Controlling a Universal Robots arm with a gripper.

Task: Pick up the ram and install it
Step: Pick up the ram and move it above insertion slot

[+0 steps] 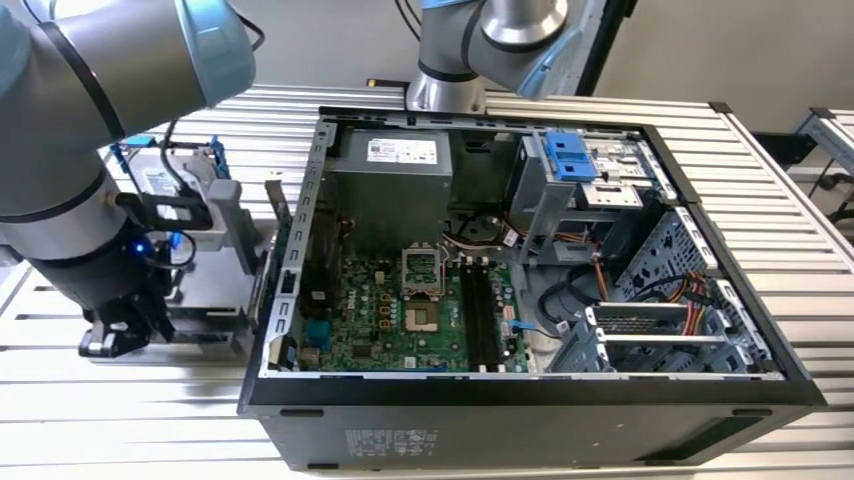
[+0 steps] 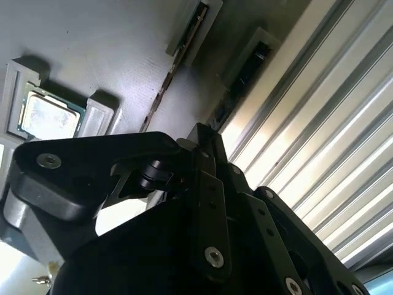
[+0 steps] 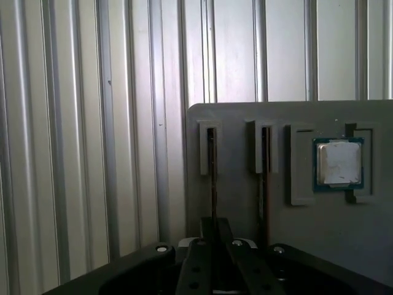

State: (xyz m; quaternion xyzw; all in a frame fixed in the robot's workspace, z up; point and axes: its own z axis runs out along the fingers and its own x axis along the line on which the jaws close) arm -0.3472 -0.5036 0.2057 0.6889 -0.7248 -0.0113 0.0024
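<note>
Thin dark ram (image 3: 213,166), edge-on, slotted in grey holder (image 3: 239,117).

Grey tubular arm (image 1: 60,190), pale blue joint caps, black wrist cabling with a blue light; matte black gripper (image 2: 206,140), silver screws.

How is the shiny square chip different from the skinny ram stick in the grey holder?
In the first wrist view, the processor chip is square with a silvery top; the ram is a long, thin, dark strip. The chip lies flat in a recess; the ram stands on edge in a slot. The gripper is lined up with the ram, not the chip. Both sit in the grey holder.
</note>
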